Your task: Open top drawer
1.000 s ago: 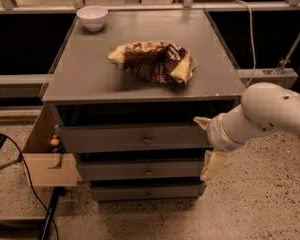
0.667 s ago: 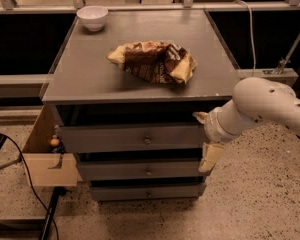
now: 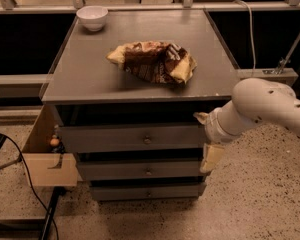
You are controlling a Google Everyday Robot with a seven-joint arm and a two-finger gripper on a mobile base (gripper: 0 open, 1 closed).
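The top drawer (image 3: 115,137) is the widest grey front of three, under the cabinet top, with a small round metal knob (image 3: 147,140) at mid-front. It looks closed. My gripper (image 3: 205,138) is at the right end of this drawer front, well to the right of the knob. It is open, with one cream finger (image 3: 200,117) above and the other finger (image 3: 211,157) below, hanging down over the middle drawer's (image 3: 140,170) right end. It holds nothing.
On the cabinet top (image 3: 80,74) lie a crumpled brown chip bag (image 3: 152,61) and a white bowl (image 3: 92,18) at the back left. The bottom drawer (image 3: 145,190) sits lowest. A cardboard box (image 3: 42,159) and a black cable (image 3: 25,184) are left of the cabinet.
My arm has shifted a little left and up, bringing the gripper closer against the right end of the top drawer front. The drawers have not moved.
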